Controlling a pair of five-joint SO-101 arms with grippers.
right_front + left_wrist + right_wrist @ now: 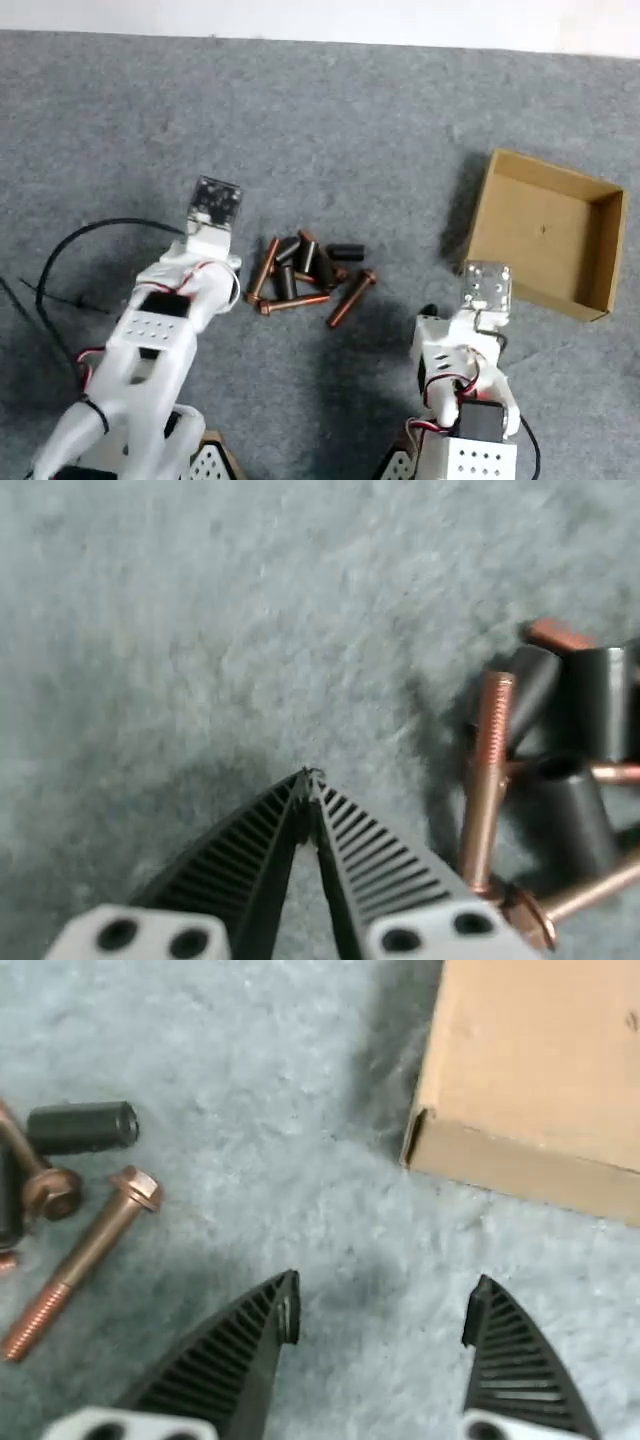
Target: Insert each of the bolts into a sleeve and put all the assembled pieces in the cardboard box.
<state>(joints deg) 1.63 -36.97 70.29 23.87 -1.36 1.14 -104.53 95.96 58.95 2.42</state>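
One cardboard box (610,250) sits on the grey desk (330,130), near the right end effector (385,1305), whose two fingers are spread wide above bare surface. The left end effector (306,780) is pressed together, pinching nothing, just beside the heap (300,270) in the middle of the desk. In that heap I count at least four copper bolts (352,297) and at least four black sleeves (346,252). They overlap, so I cannot give an exact tally.

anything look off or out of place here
Nothing damaged or spilled. The bolts and sleeves lie tangled in one overlapping heap, and the cardboard box sits askew with nothing in it.
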